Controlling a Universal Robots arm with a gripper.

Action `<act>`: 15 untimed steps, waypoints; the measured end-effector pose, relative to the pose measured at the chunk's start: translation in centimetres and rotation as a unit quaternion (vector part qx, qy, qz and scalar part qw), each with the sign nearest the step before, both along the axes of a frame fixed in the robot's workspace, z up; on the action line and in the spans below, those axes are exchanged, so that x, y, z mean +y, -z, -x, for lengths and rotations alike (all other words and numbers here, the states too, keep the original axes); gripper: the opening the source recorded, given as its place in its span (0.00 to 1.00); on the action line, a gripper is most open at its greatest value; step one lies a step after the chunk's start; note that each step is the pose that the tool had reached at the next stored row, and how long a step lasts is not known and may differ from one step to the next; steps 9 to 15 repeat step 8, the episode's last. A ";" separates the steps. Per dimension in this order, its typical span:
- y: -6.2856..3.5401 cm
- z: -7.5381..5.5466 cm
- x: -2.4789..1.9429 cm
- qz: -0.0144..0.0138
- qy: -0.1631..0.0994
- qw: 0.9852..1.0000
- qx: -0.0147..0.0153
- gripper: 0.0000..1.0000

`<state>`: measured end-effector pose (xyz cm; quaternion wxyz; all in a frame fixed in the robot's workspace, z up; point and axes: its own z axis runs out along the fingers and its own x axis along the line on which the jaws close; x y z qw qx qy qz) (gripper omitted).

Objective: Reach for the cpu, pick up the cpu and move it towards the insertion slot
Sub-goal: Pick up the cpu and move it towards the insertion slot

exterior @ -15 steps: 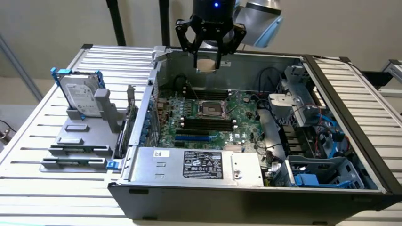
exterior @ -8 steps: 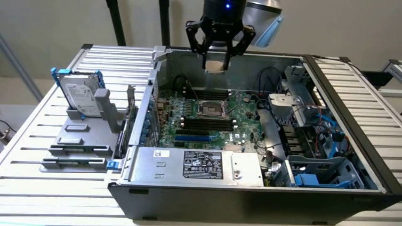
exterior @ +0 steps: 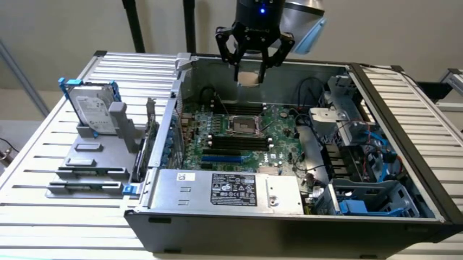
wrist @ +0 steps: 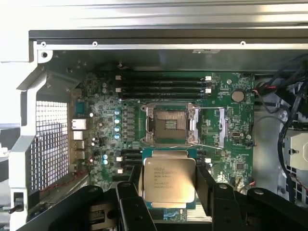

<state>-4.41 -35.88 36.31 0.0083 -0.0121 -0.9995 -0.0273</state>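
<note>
A robot arm's hand (exterior: 251, 77) hangs above an opened computer case (exterior: 289, 216), its two black fingers (wrist: 206, 185) clamped on the edges of the cpu (wrist: 169, 179) — the chip's silver, printed top faces the wrist camera, and the same top (exterior: 250, 78) shows between the fingers in the exterior view. The chip is off every surface, held in the air over the far part of the green motherboard (exterior: 278, 132), near the case's back wall.

The insertion slot (wrist: 169, 124) lies open below, a silver-framed square with a dark centre set between two banks of long black memory slots (wrist: 163, 83). In the wrist view the chip sits just beside the slot's frame, not yet over it.

By the look of it, reaching and picking up are done — the carry towards the slot is the step in hand. That calls for a short sideways shift over the board, with the chip kept level and its edges square to the frame. A hard drive (exterior: 94, 111) stands upright on the slatted counter (exterior: 43, 157), at the exterior view's left.
</note>
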 end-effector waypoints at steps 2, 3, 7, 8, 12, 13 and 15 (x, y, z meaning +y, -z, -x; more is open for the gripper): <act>0.05 0.0 0.13 0.000 0.001 1.000 -0.001 0.54; 0.05 0.0 0.15 0.000 0.001 1.000 -0.001 0.54; 0.06 0.0 0.16 0.000 0.001 1.000 -0.001 0.54; 0.06 0.0 0.15 0.000 0.001 1.000 -0.001 0.54; 0.06 0.0 0.15 0.000 0.001 1.000 -0.001 0.54; 0.06 0.0 0.15 0.000 0.001 1.000 -0.001 0.54; 0.06 0.0 0.15 0.000 0.001 1.000 -0.001 0.54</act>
